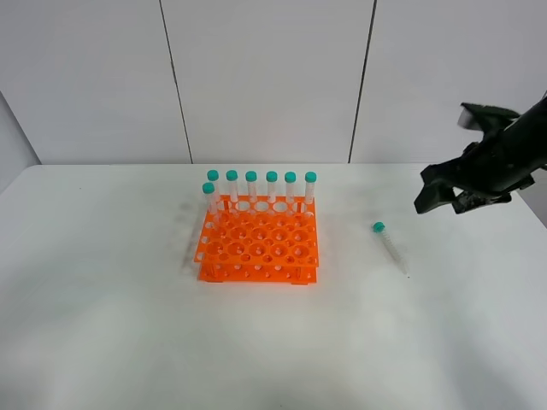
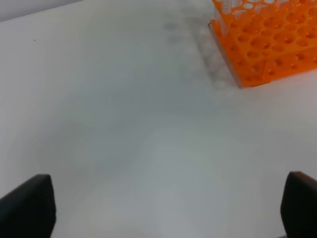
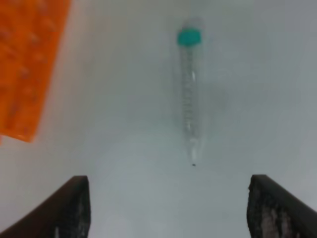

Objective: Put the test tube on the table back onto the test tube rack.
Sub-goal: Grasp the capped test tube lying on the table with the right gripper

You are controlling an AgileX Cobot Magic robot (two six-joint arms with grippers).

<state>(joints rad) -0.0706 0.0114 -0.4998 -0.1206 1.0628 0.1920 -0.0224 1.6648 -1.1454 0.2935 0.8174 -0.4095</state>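
Note:
A clear test tube [image 1: 390, 248] [image 3: 188, 96] with a teal cap lies flat on the white table [image 1: 102, 325], right of the orange test tube rack [image 1: 258, 248] [image 2: 267, 39] [image 3: 29, 64]. Several capped tubes stand in the rack's back row, one more at its left. My right gripper [image 1: 446, 198] [image 3: 168, 210] hovers open above the table, up and to the right of the lying tube, nothing between its fingers. The left gripper [image 2: 168, 208] is open over bare table; in the exterior high view it is out of frame.
White panelled wall [image 1: 265, 77] runs behind the table. The right arm [image 1: 504, 154] reaches in from the right edge. Bare tabletop lies in front of the rack and around the lying tube.

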